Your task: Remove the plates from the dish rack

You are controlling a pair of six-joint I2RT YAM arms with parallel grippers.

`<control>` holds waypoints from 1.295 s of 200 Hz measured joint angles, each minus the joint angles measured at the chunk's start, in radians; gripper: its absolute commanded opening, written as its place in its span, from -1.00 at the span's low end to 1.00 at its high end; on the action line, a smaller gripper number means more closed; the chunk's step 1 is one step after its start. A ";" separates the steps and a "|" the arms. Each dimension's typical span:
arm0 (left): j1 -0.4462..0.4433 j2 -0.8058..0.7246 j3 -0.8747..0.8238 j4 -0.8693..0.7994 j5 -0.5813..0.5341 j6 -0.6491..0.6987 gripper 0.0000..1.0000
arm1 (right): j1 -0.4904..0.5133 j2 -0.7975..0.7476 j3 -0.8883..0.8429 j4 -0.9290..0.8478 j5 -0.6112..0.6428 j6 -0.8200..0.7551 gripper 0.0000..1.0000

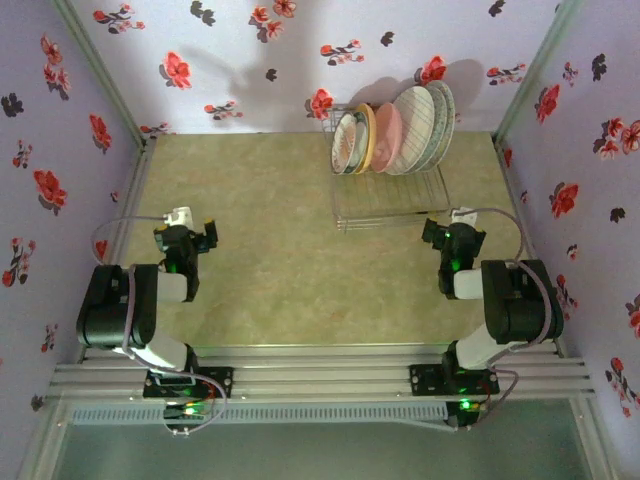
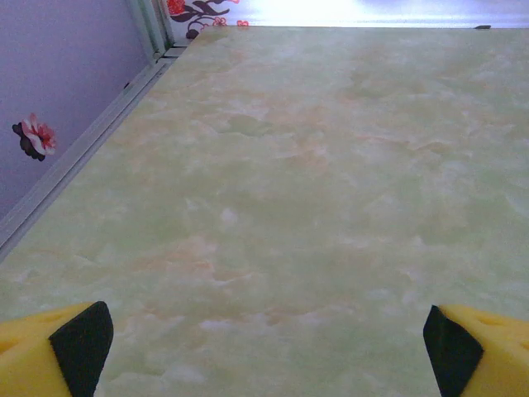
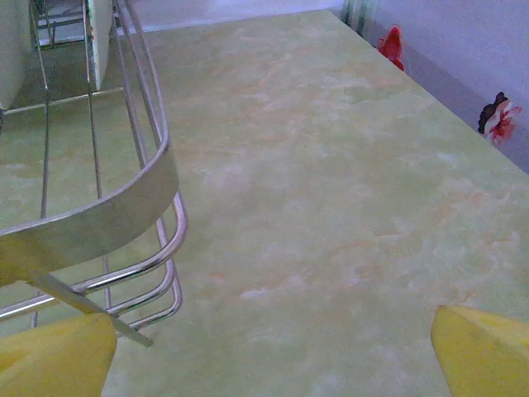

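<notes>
Lilac walls (image 1: pixel 60 120) dotted with red and black flowers close in a pale green, marble-patterned surface (image 1: pixel 270 200). At its far right, against the back wall, we see a rectangular silver wire dish rack (image 1: pixel 390 205). A row of round dinner plates (image 1: pixel 395 135) stands on edge at the back of the rack, leaning together. From the left we see a pale patterned one, an orange-yellow one, a pink one, then larger pale grid-patterned ones.

At the near edge sit a black left arm (image 1: pixel 125 305) and a black right arm (image 1: pixel 510 300), both reaching forward low over the surface. The left fingers (image 2: pixel 50 351), tipped in yellow and black, are spread wide and grasp nothing, over bare surface near the left wall. The right fingers (image 3: pixel 483 351), also yellow, are spread wide and released. The rack's rounded front corner lies just beside one of them, well apart from the plates.
</notes>
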 measured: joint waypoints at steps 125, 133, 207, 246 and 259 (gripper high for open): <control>0.000 0.000 0.000 0.000 0.000 0.000 0.99 | 0.000 0.000 0.000 0.000 0.000 0.000 0.98; 0.000 0.000 0.000 0.000 0.000 0.000 0.99 | 0.000 0.000 0.000 0.000 0.000 0.000 0.98; -0.013 -0.024 -0.084 0.108 -0.027 0.001 0.99 | 0.056 -0.129 -0.108 0.056 0.072 -0.007 0.99; -0.121 -0.258 -0.128 0.018 -0.142 0.051 0.99 | 0.092 -0.495 -0.034 -0.193 0.241 -0.021 0.99; -0.146 -0.354 -0.054 -0.064 -0.186 0.059 0.99 | 0.091 -0.565 0.136 -0.384 0.328 0.005 0.99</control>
